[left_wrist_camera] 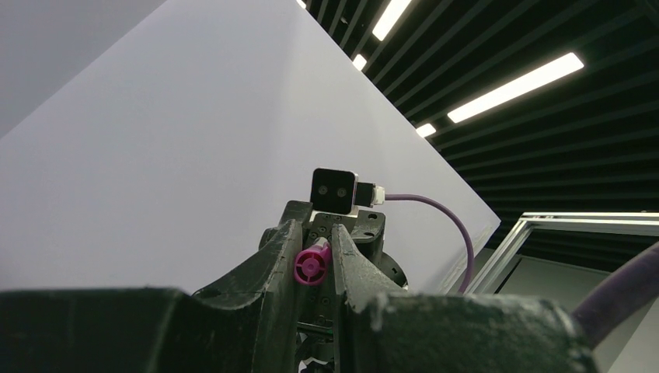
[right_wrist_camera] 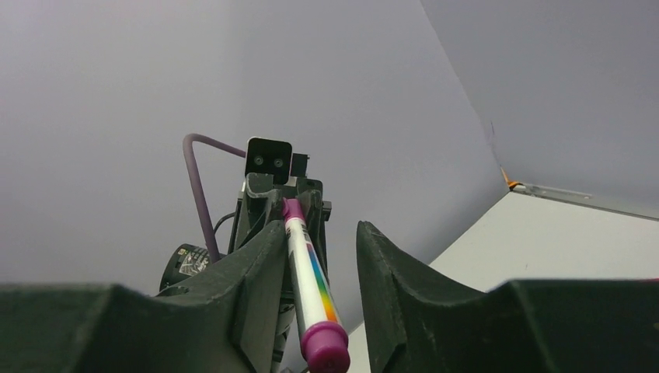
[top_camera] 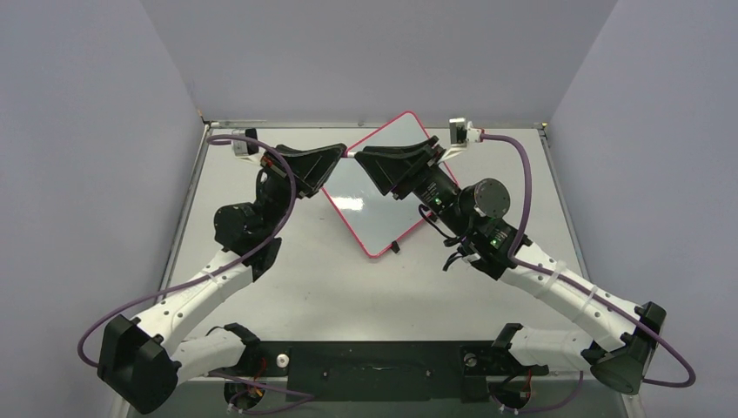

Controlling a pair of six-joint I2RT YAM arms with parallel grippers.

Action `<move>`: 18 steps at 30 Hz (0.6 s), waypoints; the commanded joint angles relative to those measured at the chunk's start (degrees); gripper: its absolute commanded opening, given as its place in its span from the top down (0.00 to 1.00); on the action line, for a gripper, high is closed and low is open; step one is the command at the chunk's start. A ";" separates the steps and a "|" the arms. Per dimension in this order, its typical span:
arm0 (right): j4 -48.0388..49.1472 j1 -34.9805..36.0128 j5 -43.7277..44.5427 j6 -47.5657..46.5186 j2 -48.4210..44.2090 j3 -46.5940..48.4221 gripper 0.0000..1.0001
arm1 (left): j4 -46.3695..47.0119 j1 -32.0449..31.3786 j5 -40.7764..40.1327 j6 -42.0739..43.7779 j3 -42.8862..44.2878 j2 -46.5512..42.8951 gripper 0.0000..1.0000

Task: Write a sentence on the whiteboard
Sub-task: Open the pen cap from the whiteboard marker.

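The whiteboard (top_camera: 370, 213), white with a red-pink rim, lies turned diamond-wise on the table. No sentence shows on it. Above its upper left edge the two grippers meet tip to tip. My left gripper (top_camera: 339, 151) (left_wrist_camera: 315, 260) is shut on one magenta end of the marker pen (left_wrist_camera: 312, 265). The pen (right_wrist_camera: 308, 272), white with a rainbow stripe and magenta ends, reaches into my right gripper (top_camera: 362, 158) (right_wrist_camera: 320, 233). There it lies along one finger (right_wrist_camera: 260, 264), and a gap is left to the other finger (right_wrist_camera: 388, 264).
The grey table (top_camera: 296, 287) is bounded by a metal frame, with pale walls on three sides. A small dark clip (top_camera: 394, 247) sits at the whiteboard's lower rim. Purple cables loop off both arms.
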 commanded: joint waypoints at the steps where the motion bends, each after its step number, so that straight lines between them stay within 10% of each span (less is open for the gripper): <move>1: 2.60 -0.78 -2.03 0.32 0.02 2.69 0.68 | 4.04 -0.80 -0.68 -0.06 0.17 0.34 1.00; 18: 1.41 -1.49 -4.39 2.21 1.40 3.01 0.75 | 5.41 -2.93 -1.43 1.23 0.14 2.50 1.00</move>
